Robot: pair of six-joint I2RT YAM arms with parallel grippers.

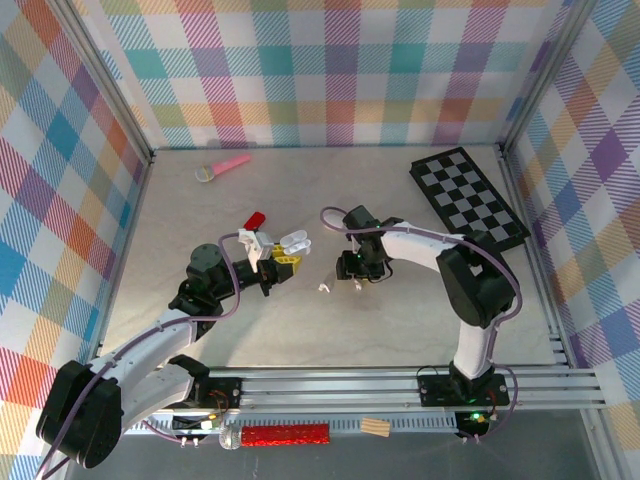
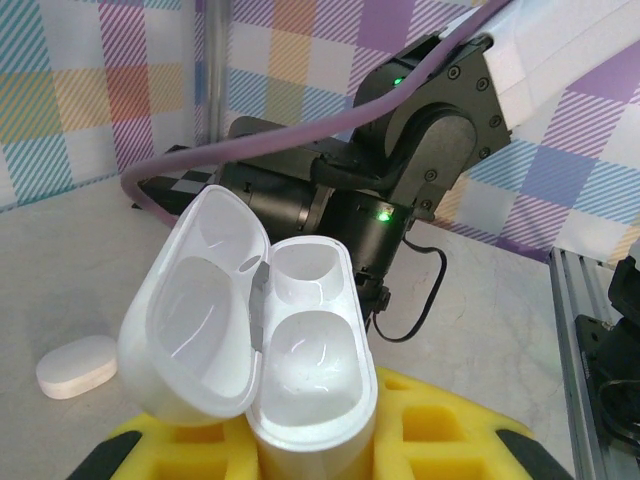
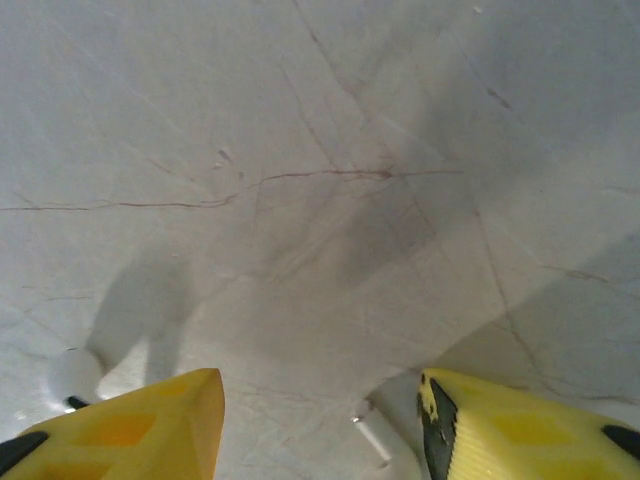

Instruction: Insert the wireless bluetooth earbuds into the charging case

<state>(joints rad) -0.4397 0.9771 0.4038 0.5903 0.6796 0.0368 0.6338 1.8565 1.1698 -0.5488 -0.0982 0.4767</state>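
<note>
Caught the left gripper (image 1: 279,260) clamped tight on the charging case (image 2: 300,380), lid flipped open and both wells glossy and bare. Found the right gripper (image 3: 320,385) with its yellow fingers (image 3: 150,425) spread apart, holding nothing, hovering just over the tabletop (image 3: 320,150). Spotted one earbud (image 3: 373,436) lying on the table between those fingers, close to one of them. Spotted a second earbud (image 1: 324,288) too, on the table between the two grippers.

Couldn't make out any lettering anywhere, not even on the case.

Noticed thin dark veins all across that pale, marble-looking top. Also clocked pastel plaid walls (image 1: 330,70) on three sides, a checkerboard (image 1: 468,197) at far right and a pink-handled thing (image 1: 226,166) at the far left. Saw a white pebble (image 2: 77,365) near the case, plus a red strip (image 1: 285,435) and a wooden block (image 1: 377,427) on the near rail.
</note>
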